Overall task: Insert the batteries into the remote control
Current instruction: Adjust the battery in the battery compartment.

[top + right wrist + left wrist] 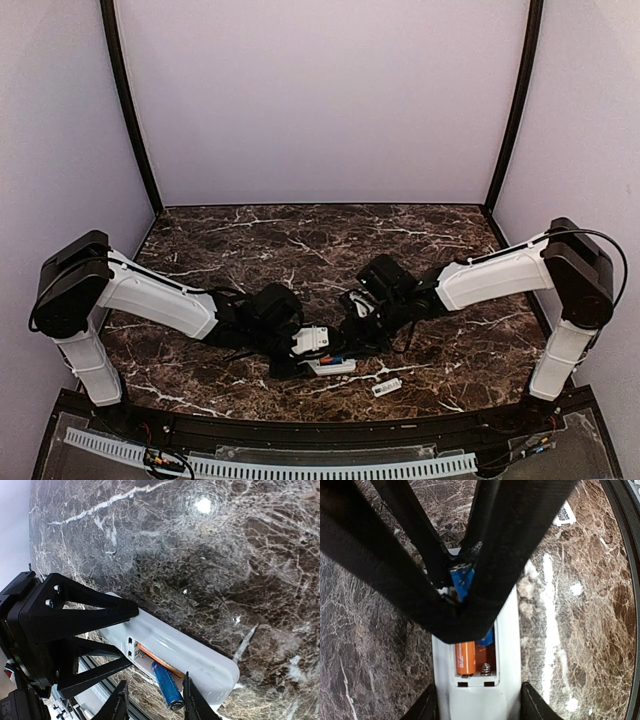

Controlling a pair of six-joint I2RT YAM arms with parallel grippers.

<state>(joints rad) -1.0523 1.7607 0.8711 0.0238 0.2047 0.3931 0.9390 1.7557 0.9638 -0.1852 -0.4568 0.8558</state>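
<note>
The white remote control (509,630) lies back up on the marble with its battery bay uncovered. My left gripper (480,694) is shut on its lower end, one finger pressed to each side. The orange battery (465,657) lies flat in the bay's left slot. The blue battery (167,685) sits tilted, one end down in the bay and the other raised. My right gripper (154,681) stands open around it, one finger touching it and a gap at the other. In the top view both grippers, left (305,350) and right (352,335), meet over the remote control (335,366).
A small loose white cover piece (387,386) with a printed label lies on the marble just right of the remote, near the table's front edge (320,425). It also shows at the upper right of the left wrist view as the cover piece (563,512).
</note>
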